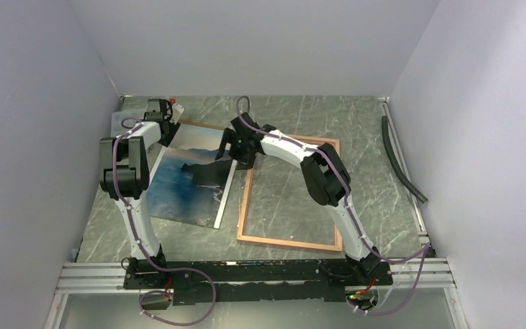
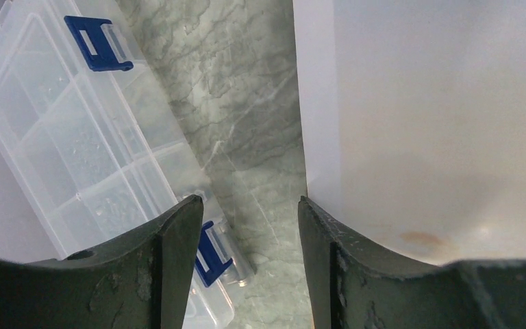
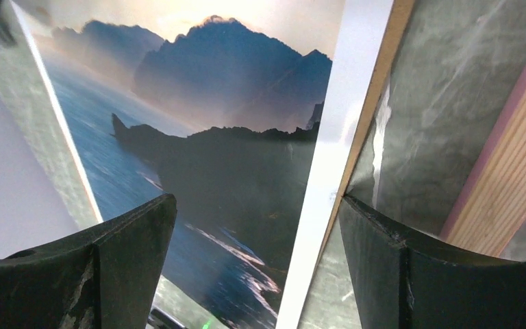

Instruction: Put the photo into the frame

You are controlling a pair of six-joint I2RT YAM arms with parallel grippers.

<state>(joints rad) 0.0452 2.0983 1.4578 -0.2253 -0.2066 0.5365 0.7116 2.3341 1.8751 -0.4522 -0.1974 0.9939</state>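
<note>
two sets of jaws reach over the worktop in the top view: the left jaws hang at the far left corner of the photo, and the right jaws hang above its far right edge; the frame lies flat on their other side, just beside the print, with nothing in it yet

left wrist view: the left jaws stand apart and grip nothing; bare worktop shows between them, the photo's pale border runs down to the right-hand finger, and a clear compartment box lies beyond the left-hand finger

right wrist view: the right jaws are spread wide and empty, straddling the print's white margin; the edge of a brown backing board peeks out just past that margin, then comes the frame's wood-grained rail beyond the right-hand finger

the print looks thin, light, bendy and slick, and it lies flat, so i'd judge a pinch works only at a lifted edge or corner, gently, to avoid a crease; the frame's pane looks fragile
</note>
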